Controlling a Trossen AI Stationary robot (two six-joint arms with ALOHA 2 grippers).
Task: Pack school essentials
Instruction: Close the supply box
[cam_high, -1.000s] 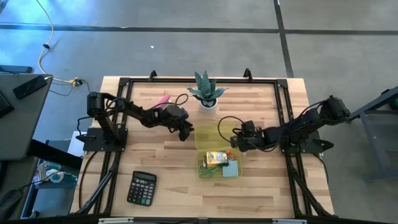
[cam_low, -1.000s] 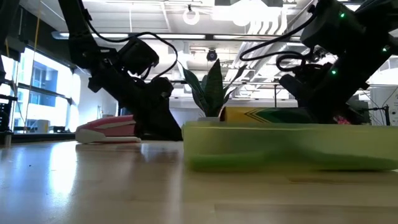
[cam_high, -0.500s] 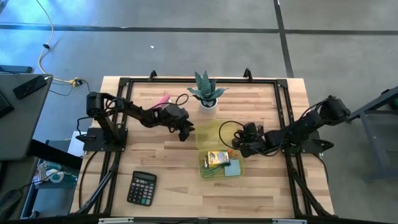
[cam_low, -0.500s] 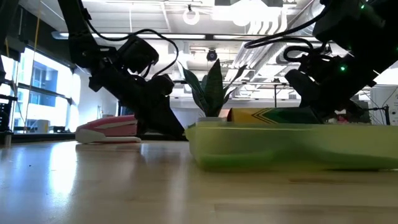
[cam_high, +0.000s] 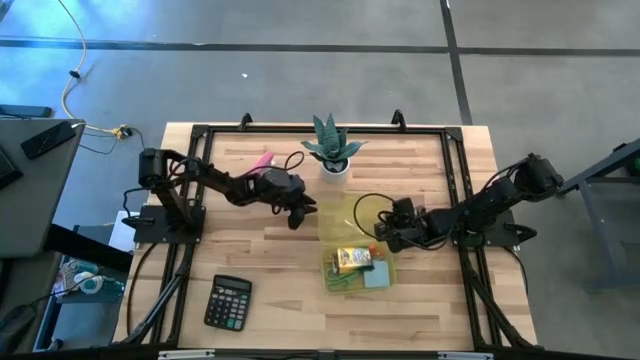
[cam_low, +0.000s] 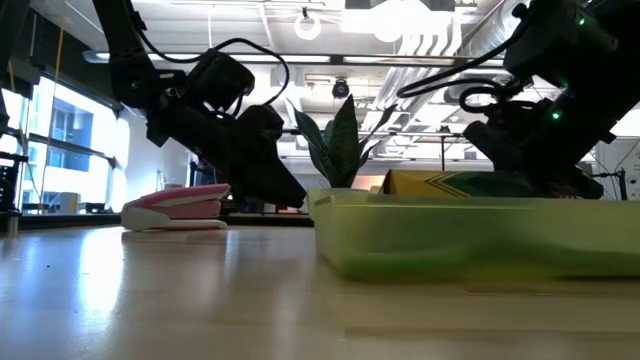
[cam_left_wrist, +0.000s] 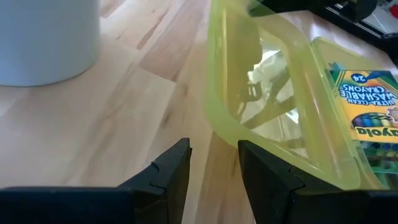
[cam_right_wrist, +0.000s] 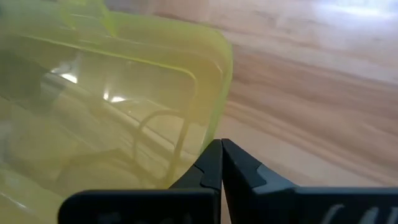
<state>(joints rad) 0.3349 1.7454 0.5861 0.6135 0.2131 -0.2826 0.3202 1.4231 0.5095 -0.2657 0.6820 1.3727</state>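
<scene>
Right pincer (cam_right_wrist: 221, 163) closed at yellow-green case (cam_right_wrist: 112, 106) lid, left pincer (cam_left_wrist: 214, 171) parted

**Both arms low over the table's middle**

The left gripper (cam_high: 303, 207) reaches inward, low, fingers (cam_left_wrist: 168, 174) parted with nothing between them. The right gripper (cam_high: 385, 228) stretches toward it, fingers (cam_right_wrist: 211, 163) pressed together, pinching the thin rim of the yellow-green case.

Grey concrete floor (cam_high: 300, 60) w/ dark seams round the wood table (cam_high: 280, 300). Grey desk (cam_high: 30, 190) on one side, yellow cable (cam_high: 70, 90) on floor. Bright window (cam_low: 50, 140), ceiling pipes (cam_low: 420, 45) & lights overhead, pale glare
</scene>
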